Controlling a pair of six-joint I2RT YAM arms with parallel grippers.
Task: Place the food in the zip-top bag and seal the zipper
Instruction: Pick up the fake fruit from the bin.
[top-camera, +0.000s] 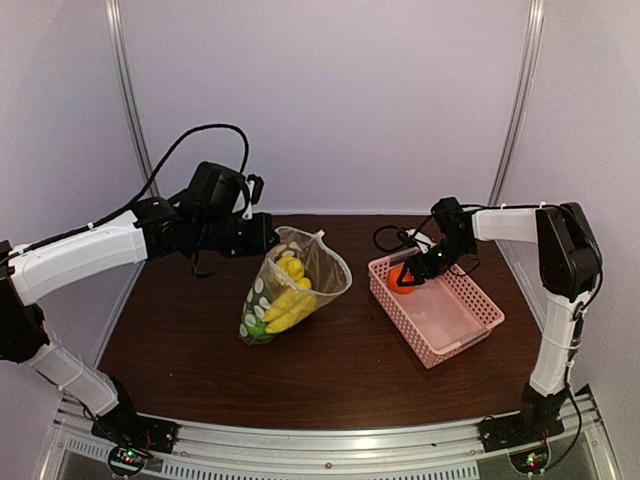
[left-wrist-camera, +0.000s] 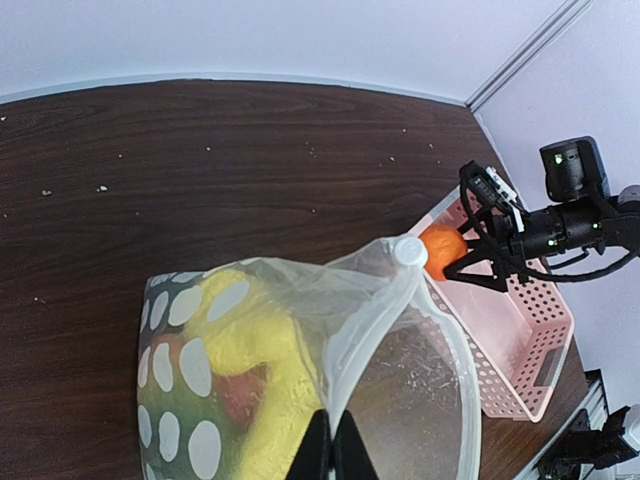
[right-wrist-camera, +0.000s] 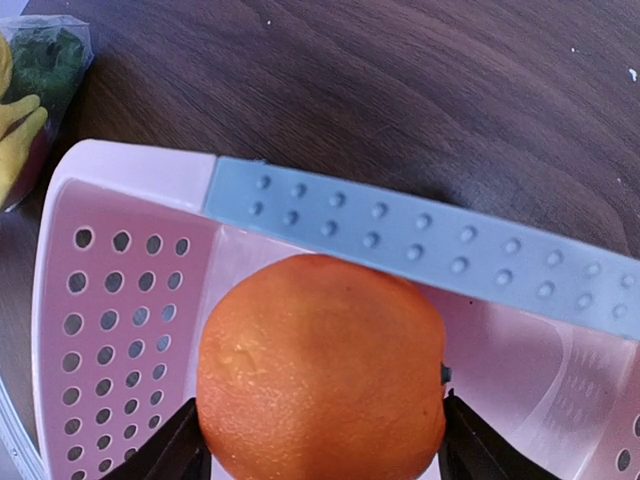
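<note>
The dark wood table (top-camera: 200, 370) carries everything, and only the top view takes it in whole, with the left arm (top-camera: 80, 250) reaching in from the left and the right arm (top-camera: 560, 250) bent over from the right. On the right side lies the pink basket (top-camera: 470, 335), skewed to the table edge. Well apart from it at the centre is the zip-top bag (top-camera: 300, 280), its mouth held up and gaping and its bottom on the table. Yellow bananas (top-camera: 290, 298) fill its middle, with a green vegetable (top-camera: 258, 325) at the bottom. The left wrist view looks into the bag past white polka dots and adds a reddish piece (left-wrist-camera: 235, 400) that is too blurred to name. The left gripper (top-camera: 262, 235) is pinched tight on the bag's mouth edge. Its fingers (left-wrist-camera: 318, 450) show this only from the wrist. The right gripper (top-camera: 410, 270) hangs at the basket's far-left corner, its jaws spread just wide enough to clamp the orange ball (right-wrist-camera: 320, 370) between them. The right wrist view alone shows the ball's dimpled skin, with a bluish-grey studded band (right-wrist-camera: 420, 245) along the basket rim behind it. Whether the ball touches the basket floor cannot be told. The zipper (left-wrist-camera: 365, 330) rims the mouth, and its small white slider tab (left-wrist-camera: 408, 250) sits at the peak.
</note>
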